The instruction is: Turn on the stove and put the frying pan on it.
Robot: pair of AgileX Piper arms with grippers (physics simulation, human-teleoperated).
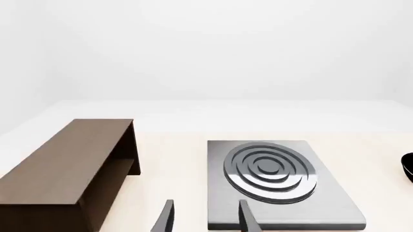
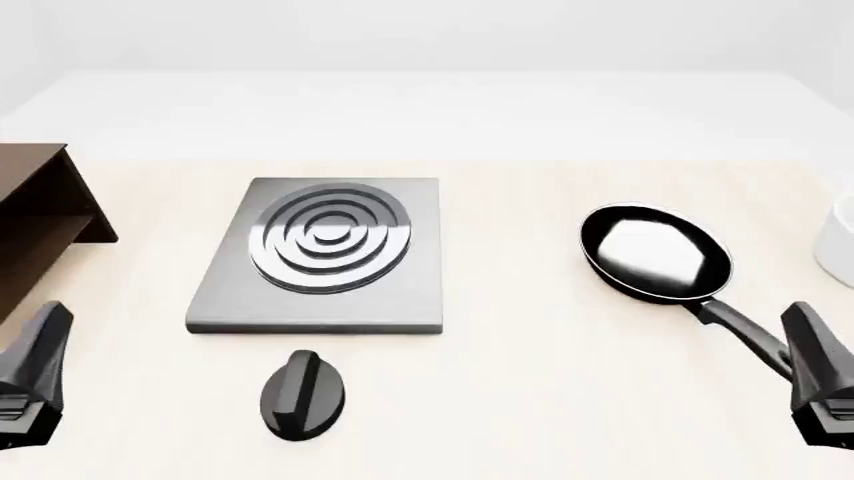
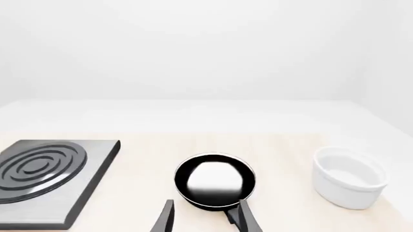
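Nothing started yet
Both end effectors hang released; frying pan (image 2: 655,252) lies right of the stove (image 2: 320,255), knob (image 2: 304,394) untouched.

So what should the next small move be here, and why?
Probably the left gripper should move toward the knob. Both grippers are open and empty, the stove is bare, and the frying pan sits on the table to the stove's right.

R wrist: frying pan (image 3: 214,181) centre on desk (image 3: 148,164), stove (image 3: 48,176) one side, white cup (image 3: 348,177) other. Fingers (image 3: 166,217) apart, w/ nothing between.
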